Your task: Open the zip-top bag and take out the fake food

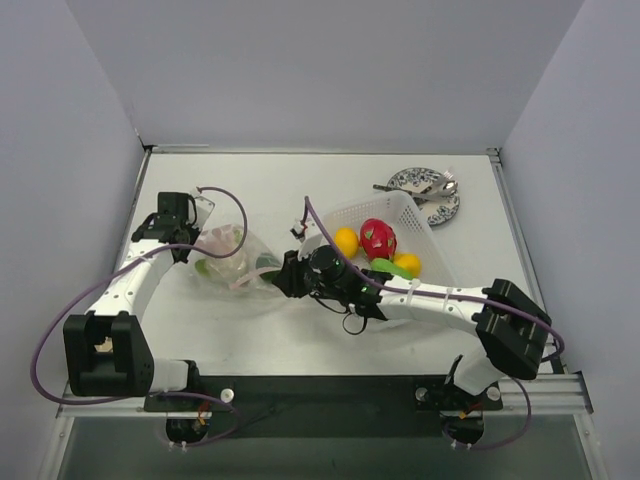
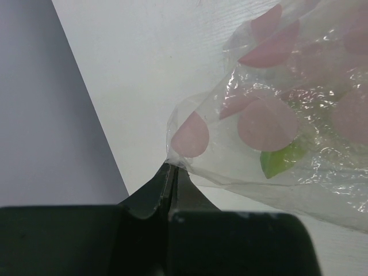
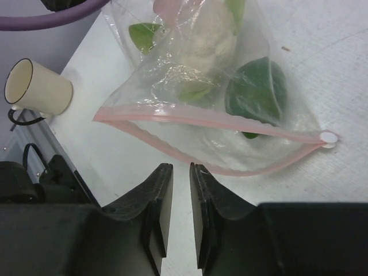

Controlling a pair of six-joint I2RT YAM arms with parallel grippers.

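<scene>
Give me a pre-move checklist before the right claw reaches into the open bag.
1. Left claw anchoring zip-top bag corner: ok, shut on the plastic.
2. Bag mouth open: ok, pink zip strip parted.
3. Right claw empty: ok, jaws slightly apart, nothing between, just outside the mouth.
4. Jaw gap fits green piece: likely not ok, looks narrower than the piece.
5. Bag emptied: not ok, green piece and a pale piece inside.

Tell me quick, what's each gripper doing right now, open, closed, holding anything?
Left gripper: shut, pinching a corner of the zip-top bag.
Right gripper: jaws slightly apart, holding nothing, just short of the bag's open mouth.
</scene>
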